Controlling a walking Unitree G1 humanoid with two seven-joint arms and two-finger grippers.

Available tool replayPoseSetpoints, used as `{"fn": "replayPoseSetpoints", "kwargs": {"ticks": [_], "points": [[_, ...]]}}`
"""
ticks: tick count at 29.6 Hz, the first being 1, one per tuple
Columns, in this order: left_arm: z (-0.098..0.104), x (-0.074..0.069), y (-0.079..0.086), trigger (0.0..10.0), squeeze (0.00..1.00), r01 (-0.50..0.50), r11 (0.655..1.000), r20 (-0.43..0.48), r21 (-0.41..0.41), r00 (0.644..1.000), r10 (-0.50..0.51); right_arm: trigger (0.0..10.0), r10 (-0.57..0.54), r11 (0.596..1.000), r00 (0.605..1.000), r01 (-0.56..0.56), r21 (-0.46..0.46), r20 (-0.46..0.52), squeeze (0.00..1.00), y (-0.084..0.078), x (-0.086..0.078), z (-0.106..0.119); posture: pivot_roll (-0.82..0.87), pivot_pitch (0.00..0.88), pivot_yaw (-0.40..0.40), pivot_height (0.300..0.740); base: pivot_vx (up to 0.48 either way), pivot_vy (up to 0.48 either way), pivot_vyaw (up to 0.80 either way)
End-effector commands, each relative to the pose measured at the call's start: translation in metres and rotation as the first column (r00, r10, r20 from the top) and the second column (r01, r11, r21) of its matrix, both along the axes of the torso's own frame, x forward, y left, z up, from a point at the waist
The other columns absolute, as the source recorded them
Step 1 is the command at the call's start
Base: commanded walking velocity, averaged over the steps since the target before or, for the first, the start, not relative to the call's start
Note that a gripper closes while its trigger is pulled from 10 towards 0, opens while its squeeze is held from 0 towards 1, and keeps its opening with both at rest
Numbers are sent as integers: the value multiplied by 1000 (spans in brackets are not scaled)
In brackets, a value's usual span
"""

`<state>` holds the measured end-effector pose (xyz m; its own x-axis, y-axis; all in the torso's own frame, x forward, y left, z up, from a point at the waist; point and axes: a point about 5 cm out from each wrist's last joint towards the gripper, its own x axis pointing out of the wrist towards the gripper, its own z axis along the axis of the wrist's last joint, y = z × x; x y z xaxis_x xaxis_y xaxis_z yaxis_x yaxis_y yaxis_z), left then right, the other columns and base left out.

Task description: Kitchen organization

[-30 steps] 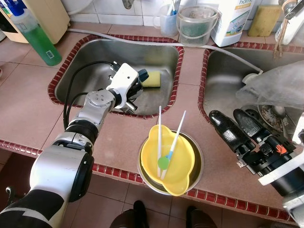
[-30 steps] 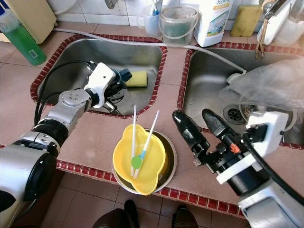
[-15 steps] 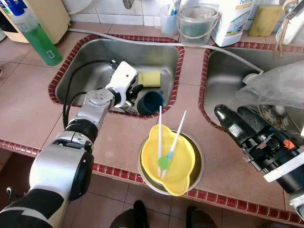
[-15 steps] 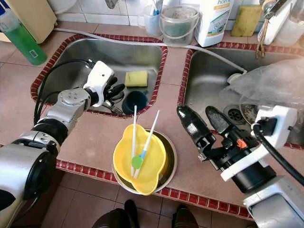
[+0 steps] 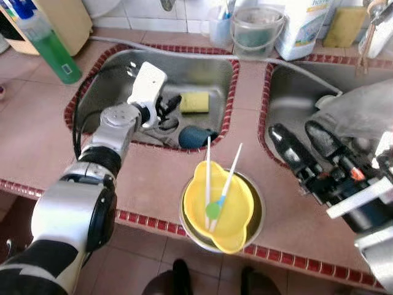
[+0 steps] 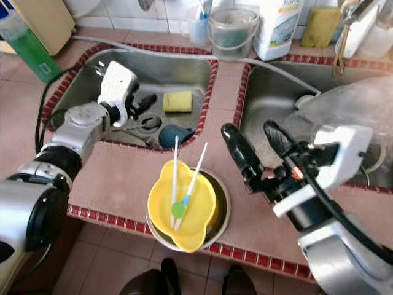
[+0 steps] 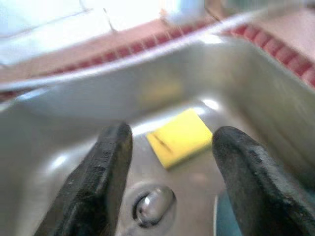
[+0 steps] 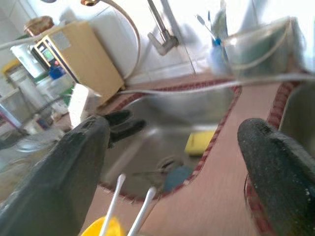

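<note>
Blue round cup (image 5: 195, 136) now lies on its side, released in the steel left sink (image 5: 123, 80); left gripper (image 5: 167, 106) has lifted away, jaws open. Right gripper (image 5: 304, 142) waits with jaws open over the counter (image 5: 37, 129).

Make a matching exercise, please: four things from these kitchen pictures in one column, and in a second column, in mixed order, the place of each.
Things:
1. yellow rectangular sponge
2. dark blue cup
3. green liquid bottle
4. yellow plastic bowl

Places:
A. inside a metal bowl at the counter's front edge
B. on its side in the left sink, near the front wall
C. flat on the left sink's floor
D. on the counter, left of the sink

Pairs: 1-C, 2-B, 3-D, 4-A
</note>
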<state>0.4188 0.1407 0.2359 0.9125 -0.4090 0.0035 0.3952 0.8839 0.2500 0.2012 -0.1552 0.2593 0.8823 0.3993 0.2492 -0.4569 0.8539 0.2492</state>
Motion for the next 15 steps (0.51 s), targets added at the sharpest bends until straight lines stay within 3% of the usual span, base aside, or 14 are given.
{"fn": "replayPoseSetpoints", "kwargs": {"ticks": [1, 4, 5, 6, 7, 8, 15], "points": [[18, 2, 6, 10000, 1000, -27, 999, 63, -46, 998, 30, 10000, -3, 1000, 1000, 3, -27, 29, 0, 4, 7, -3, -258, 197, 112, 740, 0, 0, 0], [22, 2, 9, 10000, 1000, -52, 994, 91, -96, 994, 61, 10000, -42, 996, 994, 49, -78, 98, 0, 8, 20, -5, -232, 178, 97, 740, 0, 0, 0], [24, 1, 10, 10000, 941, -60, 992, 104, -113, 992, 72, 10000, -46, 995, 992, 56, -88, 114, 0, 11, 26, -6, -218, 166, 92, 740, 0, 0, 0], [25, 1, 12, 10000, 149, -66, 990, 113, -127, 990, 81, 10000, -44, 995, 992, 55, -88, 118, 0, 13, 29, -7, -208, 159, 87, 740, 0, 0, 0], [25, 1, 12, 10000, 149, -66, 990, 113, -127, 990, 81, 10000, -44, 995, 992, 55, -88, 118, 0, 13, 29, -7, -208, 159, 87, 740, 0, 0, 0], [26, 0, 15, 10000, 0, -80, 984, 132, -157, 986, 101, 10000, -53, 993, 988, 68, -101, 146, 0, 16, 36, -7, -194, 150, 82, 740, 0, 0, 0], [31, -7, 27, 10000, 0, -94, 975, 206, -203, 969, 137, 10000, -92, 989, 966, 116, -88, 243, 0, 20, 57, -3, -136, 114, 53, 740, 0, 0, 0]]}}
